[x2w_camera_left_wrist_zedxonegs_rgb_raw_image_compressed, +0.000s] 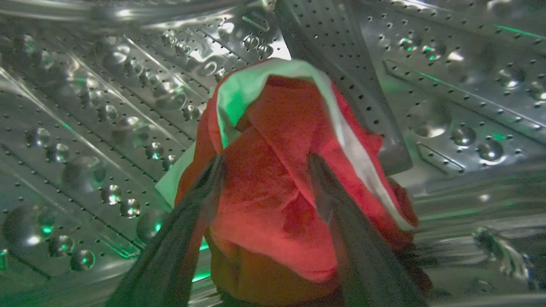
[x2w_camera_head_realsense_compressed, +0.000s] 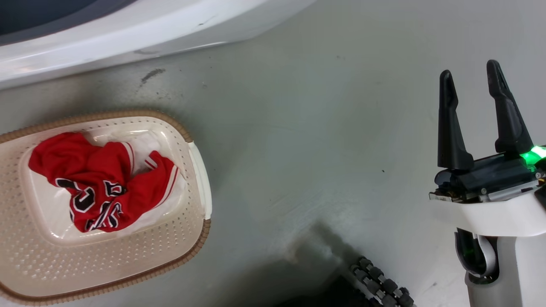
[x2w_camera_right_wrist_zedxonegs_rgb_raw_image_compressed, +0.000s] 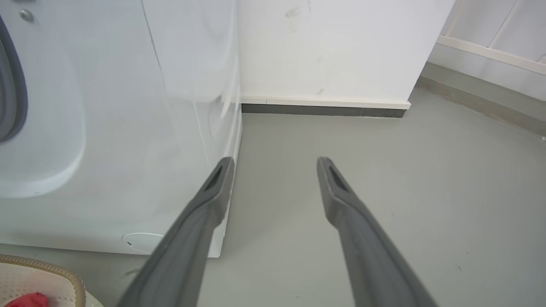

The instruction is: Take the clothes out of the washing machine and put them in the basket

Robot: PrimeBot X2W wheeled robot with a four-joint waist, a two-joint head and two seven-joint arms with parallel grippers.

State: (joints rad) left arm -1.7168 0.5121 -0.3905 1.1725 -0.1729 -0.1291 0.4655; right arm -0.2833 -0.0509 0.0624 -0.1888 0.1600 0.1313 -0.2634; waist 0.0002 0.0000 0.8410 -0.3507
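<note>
While the red garment with white trim (x2w_camera_left_wrist_zedxonegs_rgb_raw_image_compressed: 273,200) lies inside the steel drum (x2w_camera_left_wrist_zedxonegs_rgb_raw_image_compressed: 85,128), your left gripper (x2w_camera_left_wrist_zedxonegs_rgb_raw_image_compressed: 266,160) is released, with its fingers spread on both sides of the cloth. The numbered garment (x2w_camera_head_realsense_compressed: 102,183) lies crumpled in the basket (x2w_camera_head_realsense_compressed: 128,268), near the washing machine (x2w_camera_head_realsense_compressed: 128,30). To the right, your right gripper (x2w_camera_head_realsense_compressed: 469,69) is released over the floor (x2w_camera_head_realsense_compressed: 320,149).

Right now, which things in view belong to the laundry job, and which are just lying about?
Job: numbered garment in basket; white-trimmed garment in drum; washing machine; left hand, open, at that garment.
Not job: wall; skirting; floor scuff; right hand, open, idle.
</note>
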